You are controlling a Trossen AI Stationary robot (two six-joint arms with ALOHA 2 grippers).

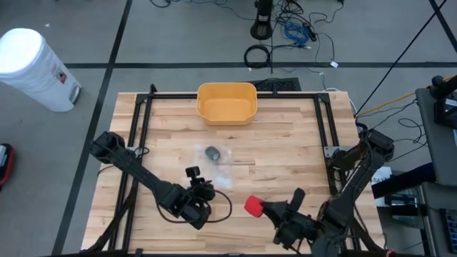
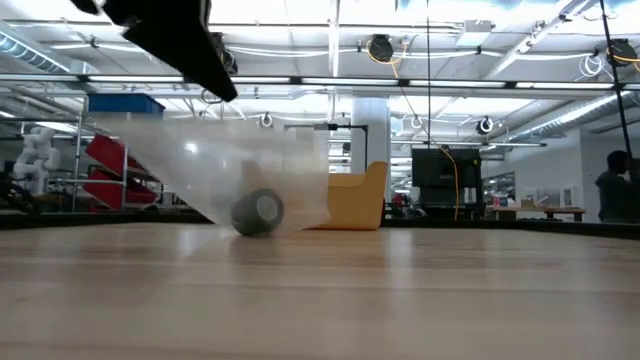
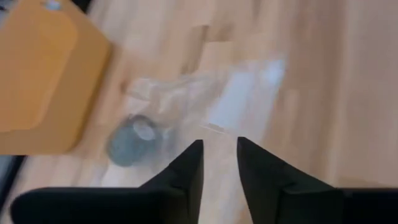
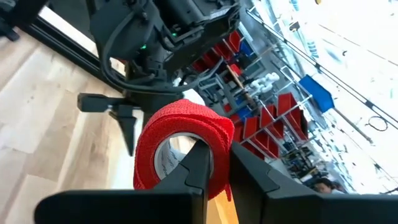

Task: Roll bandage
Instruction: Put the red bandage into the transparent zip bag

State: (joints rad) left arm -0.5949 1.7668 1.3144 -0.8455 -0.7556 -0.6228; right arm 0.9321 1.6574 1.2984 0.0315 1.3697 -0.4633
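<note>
Standing off the wooden surface (image 1: 285, 153) at far left is a white cylindrical bin (image 1: 32, 68) on the floor. Reaching in from the left side, the left gripper (image 1: 207, 187) is hanging near the front of the surface, its fingers (image 3: 186, 171) standing narrowly apart with nothing between them, pointing toward a clear plastic bag (image 1: 218, 160) dropping onto the middle of the surface. Inside that bag is a small grey bandage roll (image 1: 212, 153), seen on its side in the low view (image 2: 257, 212) with the film around it. Sitting behind the bag, at the far edge of the surface, is a yellow plastic bin (image 1: 227, 102). Hovering just right of the left gripper, near the front edge, the right gripper (image 1: 265, 208) is gripping a red bandage roll (image 1: 253, 206); in its wrist view one finger is passing through the roll's core and the other is pressing on the outside of the red wrap (image 4: 180, 146), lifted off the surface.
</note>
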